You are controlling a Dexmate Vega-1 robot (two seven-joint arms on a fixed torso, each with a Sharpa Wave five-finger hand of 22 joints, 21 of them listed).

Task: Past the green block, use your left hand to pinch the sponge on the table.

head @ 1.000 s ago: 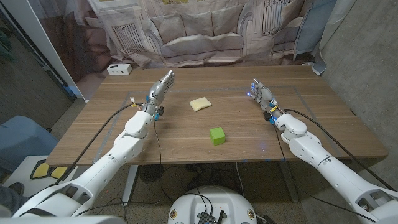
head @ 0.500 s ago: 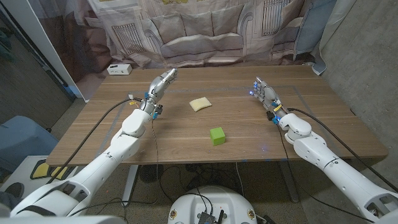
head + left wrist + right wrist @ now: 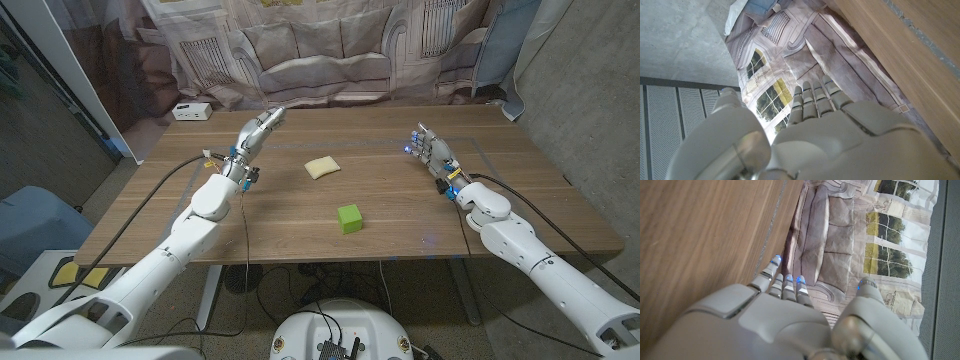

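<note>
Small white box (image 3: 190, 111) (far table corner) too small to identify

- A wooden desk (image 3: 400, 240) stands before a draped backdrop (image 3: 330, 50) printed with sofas and windows.
- Grey concrete wall (image 3: 590, 80) on one side.
- A small white box (image 3: 190, 111), perhaps a power strip, sits at the desk's far corner.

The left hand (image 3: 256, 131) reaches forward with fingers straight and together, holding nothing. The right hand (image 3: 432, 152) stands with fingers extended, likewise empty.

One sponge (image 3: 321, 167), one green block (image 3: 349, 218), one white box (image 3: 190, 111)
</note>
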